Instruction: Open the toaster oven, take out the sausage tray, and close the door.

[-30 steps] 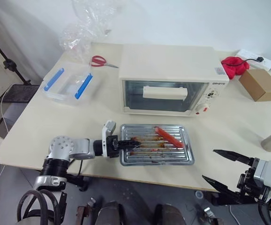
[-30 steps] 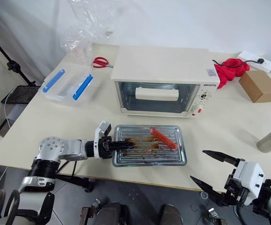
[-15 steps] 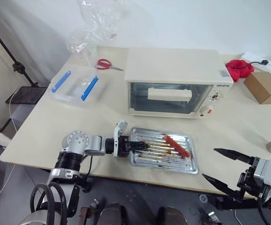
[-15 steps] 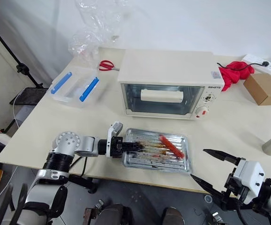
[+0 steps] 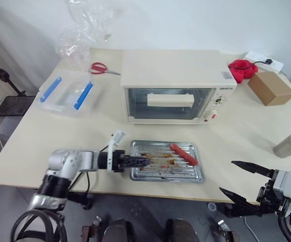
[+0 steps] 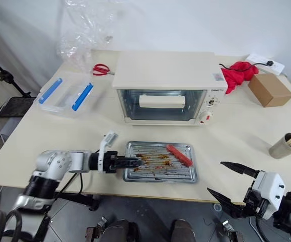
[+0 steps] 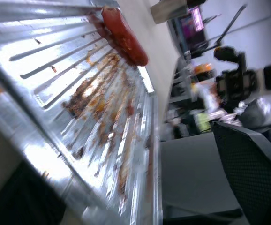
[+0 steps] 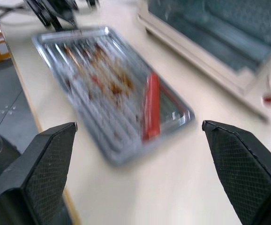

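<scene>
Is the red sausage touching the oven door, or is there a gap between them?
Apart. In the left eye view the sausage lies in the tray, and bare table separates the tray from the shut door.

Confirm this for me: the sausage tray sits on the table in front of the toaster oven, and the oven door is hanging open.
Not quite. The sausage tray does sit on the table in front of the toaster oven, but the door is shut, its bar handle upright against the front; the left eye view shows it.
</scene>
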`<action>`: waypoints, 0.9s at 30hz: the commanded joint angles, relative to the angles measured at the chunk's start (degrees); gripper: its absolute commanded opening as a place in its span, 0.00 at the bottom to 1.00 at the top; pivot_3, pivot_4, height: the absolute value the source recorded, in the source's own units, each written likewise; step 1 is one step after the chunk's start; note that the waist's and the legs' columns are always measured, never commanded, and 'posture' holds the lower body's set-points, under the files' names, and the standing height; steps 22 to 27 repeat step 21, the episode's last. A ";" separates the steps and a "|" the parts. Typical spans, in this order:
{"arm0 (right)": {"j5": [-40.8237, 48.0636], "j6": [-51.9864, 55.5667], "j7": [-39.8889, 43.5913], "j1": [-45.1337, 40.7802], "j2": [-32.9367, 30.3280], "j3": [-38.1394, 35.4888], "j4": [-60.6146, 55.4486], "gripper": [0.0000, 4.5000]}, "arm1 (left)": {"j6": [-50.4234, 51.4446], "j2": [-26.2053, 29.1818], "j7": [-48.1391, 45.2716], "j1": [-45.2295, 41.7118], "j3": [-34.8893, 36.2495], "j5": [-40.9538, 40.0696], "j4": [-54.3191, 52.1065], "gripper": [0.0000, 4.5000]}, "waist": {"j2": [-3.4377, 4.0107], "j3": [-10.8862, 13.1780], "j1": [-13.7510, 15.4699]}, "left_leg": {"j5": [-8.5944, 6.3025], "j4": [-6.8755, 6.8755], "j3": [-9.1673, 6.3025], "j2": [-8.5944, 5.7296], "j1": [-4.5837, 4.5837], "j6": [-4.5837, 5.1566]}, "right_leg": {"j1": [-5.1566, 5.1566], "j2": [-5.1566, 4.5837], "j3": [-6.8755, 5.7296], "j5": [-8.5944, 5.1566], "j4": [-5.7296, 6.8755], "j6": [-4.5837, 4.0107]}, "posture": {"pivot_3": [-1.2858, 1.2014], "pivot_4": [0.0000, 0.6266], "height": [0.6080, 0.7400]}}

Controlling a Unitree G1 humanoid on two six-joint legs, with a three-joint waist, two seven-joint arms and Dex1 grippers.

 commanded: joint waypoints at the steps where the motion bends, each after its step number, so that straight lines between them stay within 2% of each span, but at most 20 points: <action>1: 1.16 -1.17 2.10 -1.46 -1.90 -3.02 3.27 1.00 | -17.42 4.77 -8.17 4.63 2.68 8.01 -2.04 0.99 | 0.01 0.01 -0.38 | 0.09 -0.23 0.00 -0.02 0.00 -0.15 | -0.08 0.01 0.02 0.00 -0.03 0.00 | 0.52 0.24 1.00; 3: 1.26 -1.38 3.10 -2.03 -2.40 -3.52 4.80 1.00 | -24.06 5.98 -10.97 6.41 4.26 10.31 -1.04 0.99 | 0.04 0.15 -0.11 | 0.21 -0.37 0.00 -0.03 -0.07 -0.12 | -0.29 0.02 0.05 0.00 -0.02 0.00 | 0.52 0.24 1.00; 6: 1.48 -1.48 4.81 -2.57 -3.30 -4.27 6.49 1.00 | -39.56 7.20 -17.79 9.73 8.02 14.11 1.41 0.99 | 0.02 0.17 0.10 | 0.35 -0.41 -0.01 -0.01 -0.33 0.03 | -0.64 0.01 0.03 -0.01 0.11 -0.02 | 0.52 0.24 1.00; 10: 2.75 -0.36 6.58 -3.29 -4.40 -5.41 7.45 1.00 | -52.34 8.24 -23.08 12.46 13.84 15.69 4.37 0.99 | -0.10 0.35 -0.02 | 0.27 -0.42 0.05 -0.03 -0.39 0.09 | -0.74 -0.04 -0.07 -0.01 0.13 -0.02 | 0.52 0.24 1.00; 15: 4.67 -0.44 9.58 -5.47 -5.73 -6.03 8.45 1.00 | -66.26 12.40 -24.62 17.13 17.98 22.58 7.82 0.99 | -0.17 0.50 -0.19 | 0.21 -0.42 0.13 -0.01 -0.38 0.21 | -0.73 -0.14 -0.12 0.00 0.11 -0.01 | 0.52 0.24 1.00; 19: 2.47 -3.18 13.78 -6.10 -6.79 -4.50 10.01 1.00 | -69.41 11.42 -20.03 16.05 21.02 23.40 11.25 0.99 | -0.15 0.65 -0.12 | 0.20 -0.42 0.21 0.08 -0.36 0.21 | -0.74 -0.16 -0.12 0.00 0.12 0.01 | 0.52 0.24 1.00; 27: 2.33 -3.16 13.63 -7.55 -6.67 -3.91 11.37 1.00 | -69.57 11.47 -19.23 15.05 21.90 23.05 12.63 0.99 | -0.17 0.67 -0.03 | 0.20 -0.42 0.20 0.07 -0.36 0.22 | -0.74 -0.16 -0.13 0.01 0.17 0.03 | 0.52 0.24 1.00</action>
